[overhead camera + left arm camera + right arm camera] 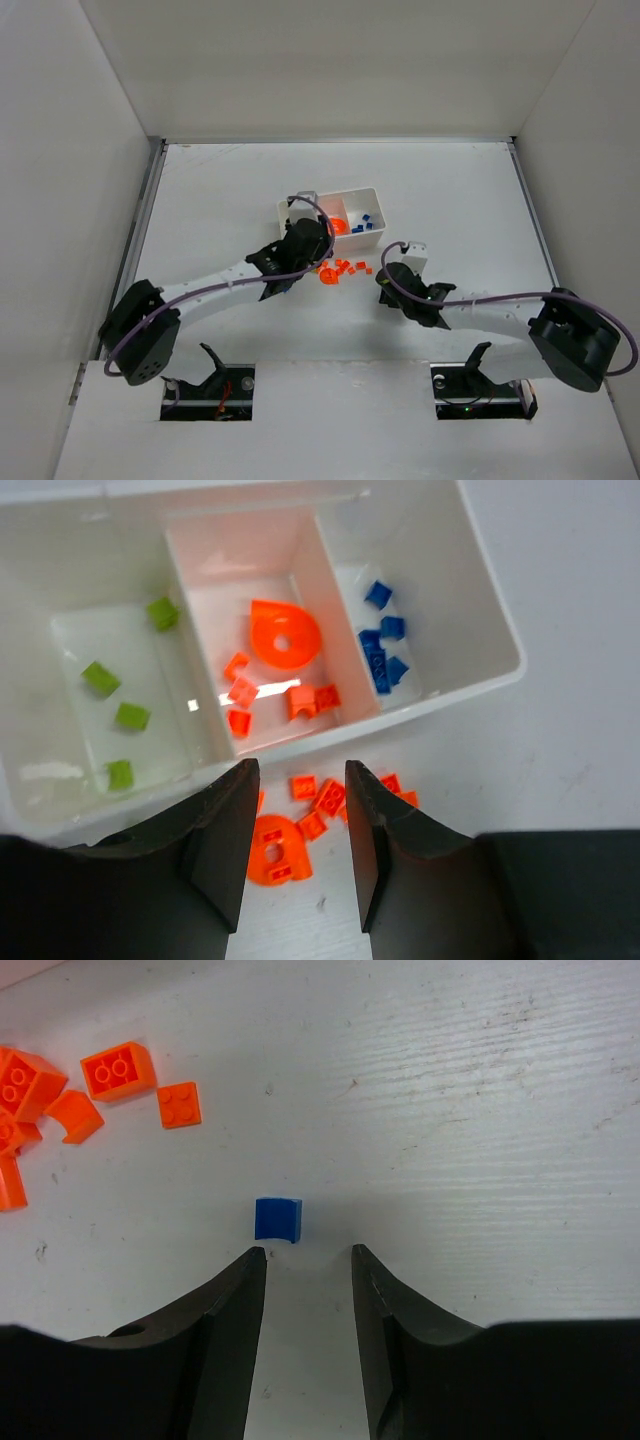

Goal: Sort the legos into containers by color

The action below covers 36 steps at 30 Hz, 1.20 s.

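Right claw (pixel 308 1251) open; blue lego (pixel 277 1219) just ahead.
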### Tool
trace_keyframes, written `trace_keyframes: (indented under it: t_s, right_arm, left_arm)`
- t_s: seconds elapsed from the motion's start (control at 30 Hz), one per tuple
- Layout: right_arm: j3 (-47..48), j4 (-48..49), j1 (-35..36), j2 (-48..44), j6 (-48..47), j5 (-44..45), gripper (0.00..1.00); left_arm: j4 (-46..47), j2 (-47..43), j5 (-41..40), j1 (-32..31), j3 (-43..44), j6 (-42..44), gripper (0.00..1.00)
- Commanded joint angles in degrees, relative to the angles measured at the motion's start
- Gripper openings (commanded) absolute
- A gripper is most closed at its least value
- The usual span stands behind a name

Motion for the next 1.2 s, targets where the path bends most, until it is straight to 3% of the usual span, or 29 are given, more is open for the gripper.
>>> trace_keyframes:
  t_s: [0.0,0.17,0.37,0.47,0.77,1.07,1.17]
  right_arm:
    - [3.7,0.6,0.5,2.1,1.0,0.1,0.45]
    - [5.7,0.9,0.8,6.2,0.9,0.7,0.40]
    - [6.1,0.3,0.8,8.1,1.7,1.3,0.21]
    - [7.2,-1.3,1.3,6.1,0.5,3.5,0.17]
    - [19.4,0.0,-1.5,-0.5,-16.1,3.1,0.18]
    - [32.1,8.6,-12.0,13.7,-21.6,-7.1,0.19]
    - [35.8,9.3,-13.4,18.5,-21.6,-9.1,0.28]
  left_arm:
    - [0.2,-6.6,-3.8,-0.2,-5.1,0.1,0.37]
    - [-4.5,-14.6,-7.2,-0.2,-10.7,-0.1,0.37]
    - [-10.7,-21.4,-8.2,0.3,-16.8,-1.6,0.38]
    - [-13.4,-23.9,-8.3,0.6,-19.8,-3.2,0.38]
    - [-18.1,-27.2,-8.5,-0.6,-24.7,-7.3,0.37]
    - [-19.6,-24.6,-11.4,-1.6,-25.2,-11.6,0.36]
    - [-20.9,-23.7,-12.3,-0.9,-25.7,-13.7,0.34]
